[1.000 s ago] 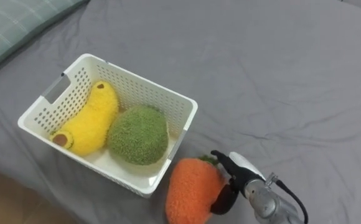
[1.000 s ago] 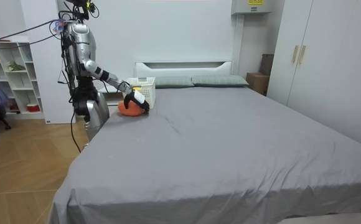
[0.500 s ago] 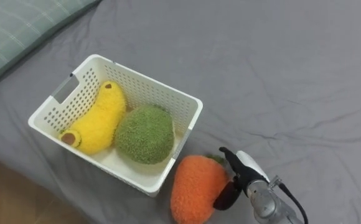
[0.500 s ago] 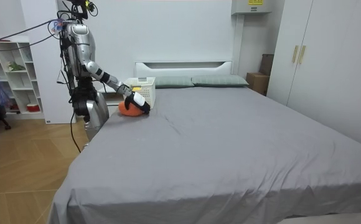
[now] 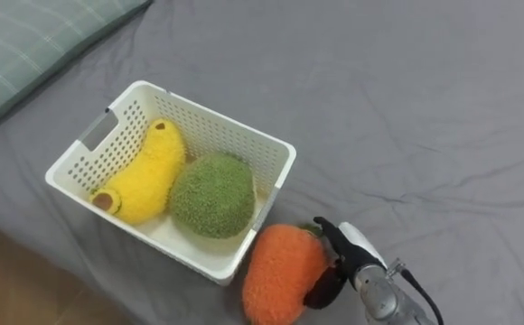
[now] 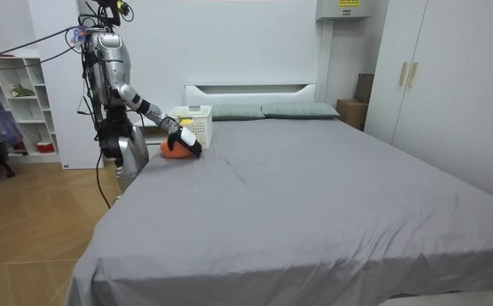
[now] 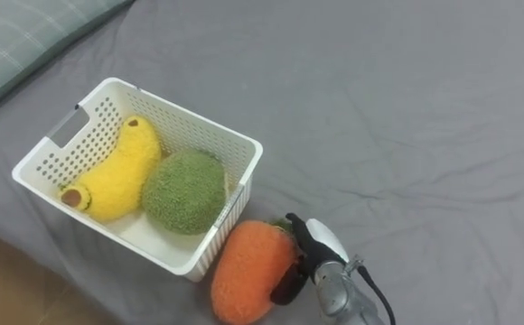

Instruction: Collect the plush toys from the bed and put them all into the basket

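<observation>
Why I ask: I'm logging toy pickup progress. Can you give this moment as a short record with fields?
surface: grey bed, pillow at its upper left
container: white basket on the bed
in basket: yellow banana toy; green round toy
outside basket: orange plush toy, on the bed against the basket's near corner
right robot hand: fingers open beside the orange plush toy
left to collect: orange plush toy

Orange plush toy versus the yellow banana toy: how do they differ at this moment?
The orange plush toy lies on the grey bed outside the white basket; the yellow banana toy lies inside it. The right hand is open beside the orange plush toy; no hand holds the yellow banana toy. The first is stubby, the second long and curved. Both are fuzzy plush.
</observation>
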Controlling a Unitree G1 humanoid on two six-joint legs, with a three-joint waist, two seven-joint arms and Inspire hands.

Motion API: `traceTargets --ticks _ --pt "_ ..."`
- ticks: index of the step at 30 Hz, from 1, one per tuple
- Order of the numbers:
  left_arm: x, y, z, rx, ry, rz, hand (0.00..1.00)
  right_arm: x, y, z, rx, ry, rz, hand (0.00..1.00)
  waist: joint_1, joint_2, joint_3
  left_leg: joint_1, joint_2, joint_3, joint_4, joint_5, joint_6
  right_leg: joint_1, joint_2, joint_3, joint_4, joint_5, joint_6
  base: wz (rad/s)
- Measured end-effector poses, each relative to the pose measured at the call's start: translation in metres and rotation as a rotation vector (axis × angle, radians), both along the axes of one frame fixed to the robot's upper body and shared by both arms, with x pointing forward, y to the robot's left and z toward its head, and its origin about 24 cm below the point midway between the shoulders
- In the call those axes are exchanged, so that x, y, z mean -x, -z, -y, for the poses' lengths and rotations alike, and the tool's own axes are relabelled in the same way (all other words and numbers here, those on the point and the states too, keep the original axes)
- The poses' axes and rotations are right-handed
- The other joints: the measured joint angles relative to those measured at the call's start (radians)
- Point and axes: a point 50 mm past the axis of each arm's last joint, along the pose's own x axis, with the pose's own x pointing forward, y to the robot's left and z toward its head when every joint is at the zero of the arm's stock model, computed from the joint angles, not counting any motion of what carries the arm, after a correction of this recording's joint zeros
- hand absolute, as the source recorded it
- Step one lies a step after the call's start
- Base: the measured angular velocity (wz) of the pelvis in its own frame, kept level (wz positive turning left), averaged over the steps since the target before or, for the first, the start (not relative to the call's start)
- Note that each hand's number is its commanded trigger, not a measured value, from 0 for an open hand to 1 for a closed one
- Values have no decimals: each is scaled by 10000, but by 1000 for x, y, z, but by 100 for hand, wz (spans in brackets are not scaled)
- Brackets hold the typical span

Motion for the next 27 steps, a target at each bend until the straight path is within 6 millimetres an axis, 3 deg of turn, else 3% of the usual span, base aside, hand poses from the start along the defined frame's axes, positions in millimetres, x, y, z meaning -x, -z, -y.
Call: traceTargets --ticks 1,2,4,12,27 --pt "0 0 0 22 31 -3 0 0 0 -1 -28 -55 -45 1 1 -1 0 -13 -11 -33 9 0 0 0 -5 -30 -1 0 0 14" --pt "0 0 1 60 118 -15 0 0 0 -2 -80 -209 -156 60 17 -6 -1 -21 -28 -91 16 4 -5 -8 -20 -89 -1 0 0 10" --pt "0 1 2 199 155 -47 0 -1 -1 -6 -123 -544 -264 100 48 -18 3 -62 -34 -97 49 4 -5 -49 -26 -101 -2 0 1 4" --pt "-7 1 3 450 287 178 0 -5 -9 -17 -483 -1293 -357 100 37 -221 19 -172 -40 -100 72 4 -3 -130 -32 -160 -1 0 1 0" --pt "-12 1 4 730 401 356 0 -1 -6 -23 -639 -1734 -759 100 41 -287 33 -268 -46 -112 101 4 -2 -173 -39 -192 0 0 1 0"
